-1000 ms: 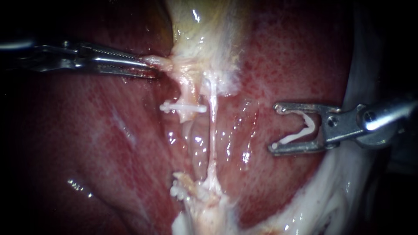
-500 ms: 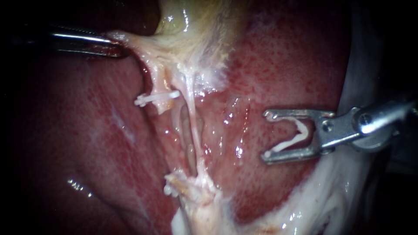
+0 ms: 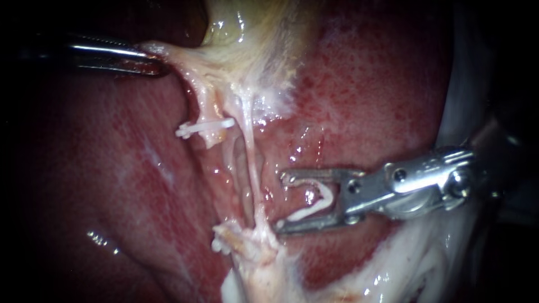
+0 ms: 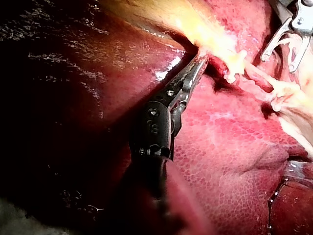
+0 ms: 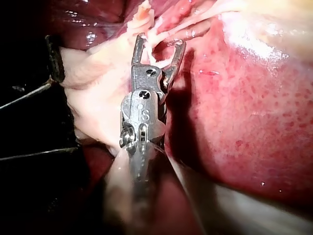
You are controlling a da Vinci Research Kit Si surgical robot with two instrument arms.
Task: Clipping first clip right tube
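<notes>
The right tube (image 3: pixel 253 168) is a thin pale strand running down from the gallbladder (image 3: pixel 252 33) to a pale stump. Beside it, the left tube carries a white clip (image 3: pixel 203 127). My left instrument (image 3: pixel 150 55) has its jaws shut on a pale fold of gallbladder tissue (image 4: pixel 205 55), stretched toward the left. My right instrument (image 3: pixel 281 203) holds a white open clip (image 3: pixel 314 205) seated between its wide-apart jaws. Its tips are just right of the right tube, which is not between them. In the right wrist view the loaded jaws (image 5: pixel 159 46) point at pale strands.
Red mottled liver (image 3: pixel 382 101) surrounds the tubes on both sides. White fatty tissue (image 3: pixel 415 264) lies under the right instrument's shaft. The right instrument (image 4: pixel 288 41) also shows ahead of my left jaws in the left wrist view.
The left instrument pulled the gallbladder fold up and to the left, stretching the right tube, and now holds still. The right instrument has moved left and down, close to the right tube.
</notes>
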